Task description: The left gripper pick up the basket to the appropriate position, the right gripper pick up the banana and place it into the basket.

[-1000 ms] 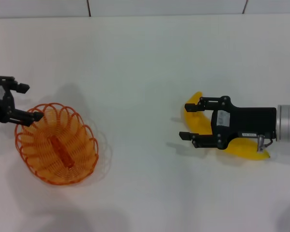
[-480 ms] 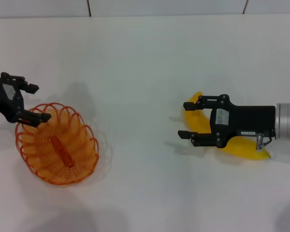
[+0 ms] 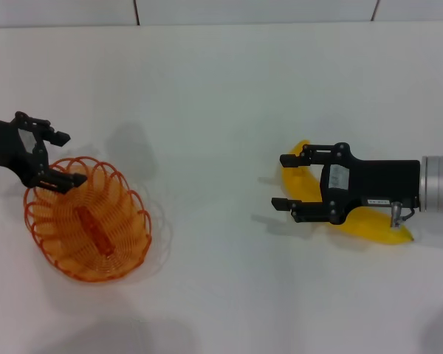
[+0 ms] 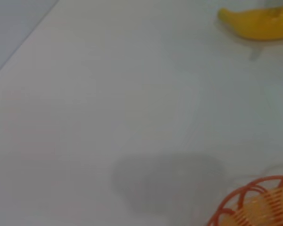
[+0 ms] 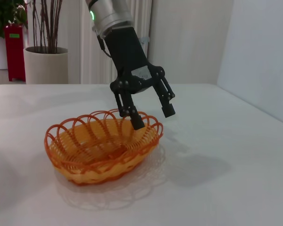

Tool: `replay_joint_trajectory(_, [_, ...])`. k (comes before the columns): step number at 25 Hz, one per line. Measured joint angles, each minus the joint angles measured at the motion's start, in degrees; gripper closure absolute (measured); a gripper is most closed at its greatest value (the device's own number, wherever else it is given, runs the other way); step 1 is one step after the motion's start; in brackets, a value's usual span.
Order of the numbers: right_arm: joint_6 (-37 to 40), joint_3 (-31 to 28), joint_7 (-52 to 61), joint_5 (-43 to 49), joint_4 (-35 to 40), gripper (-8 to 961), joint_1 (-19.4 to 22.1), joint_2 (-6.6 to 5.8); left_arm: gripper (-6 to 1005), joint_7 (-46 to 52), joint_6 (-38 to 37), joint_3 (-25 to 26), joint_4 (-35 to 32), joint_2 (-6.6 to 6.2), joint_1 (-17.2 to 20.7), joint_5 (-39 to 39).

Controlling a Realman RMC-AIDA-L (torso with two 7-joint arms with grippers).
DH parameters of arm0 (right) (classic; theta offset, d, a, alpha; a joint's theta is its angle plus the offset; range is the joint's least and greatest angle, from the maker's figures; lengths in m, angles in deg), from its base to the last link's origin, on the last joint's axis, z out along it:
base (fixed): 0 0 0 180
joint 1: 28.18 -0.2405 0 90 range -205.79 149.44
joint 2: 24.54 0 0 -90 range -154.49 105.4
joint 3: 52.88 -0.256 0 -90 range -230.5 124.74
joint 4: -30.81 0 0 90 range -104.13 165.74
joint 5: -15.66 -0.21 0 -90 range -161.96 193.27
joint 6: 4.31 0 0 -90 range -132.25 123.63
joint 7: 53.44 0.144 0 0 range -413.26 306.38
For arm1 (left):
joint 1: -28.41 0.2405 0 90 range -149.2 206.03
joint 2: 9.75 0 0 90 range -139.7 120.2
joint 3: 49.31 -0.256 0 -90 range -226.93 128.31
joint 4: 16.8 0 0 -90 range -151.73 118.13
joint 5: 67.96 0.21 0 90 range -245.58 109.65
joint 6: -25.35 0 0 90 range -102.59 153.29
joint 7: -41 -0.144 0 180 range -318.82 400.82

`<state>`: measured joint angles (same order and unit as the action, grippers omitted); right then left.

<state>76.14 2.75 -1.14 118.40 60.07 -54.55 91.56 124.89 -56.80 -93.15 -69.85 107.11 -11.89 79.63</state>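
The orange wire basket (image 3: 87, 221) sits on the white table at the left. My left gripper (image 3: 70, 158) is open and hangs over the basket's far rim, with one finger above the rim and the other outside it; the right wrist view shows this gripper (image 5: 153, 117) and the basket (image 5: 104, 146). The yellow banana (image 3: 374, 226) lies at the right. My right gripper (image 3: 283, 182) is open just above the banana, with the fingers either side of its far end. The left wrist view shows the banana (image 4: 257, 23) and a piece of basket rim (image 4: 254, 207).
The white table (image 3: 207, 110) ends at a tiled wall along the back. In the right wrist view a potted plant (image 5: 45, 61) and a red object (image 5: 14, 52) stand beyond the table.
My left gripper has moved right, over the basket's far rim. The basket, banana and right gripper have stayed in place.
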Motion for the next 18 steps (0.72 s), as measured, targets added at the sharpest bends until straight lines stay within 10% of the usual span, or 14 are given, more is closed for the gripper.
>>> replay_joint_trajectory(18, [-0.06, 0.0, 0.0, 0.0, 0.0, 239, 0.02, 0.0, 656, 2.24, 3.8, -0.36, 4.44, -0.11, -2.26, 2.96])
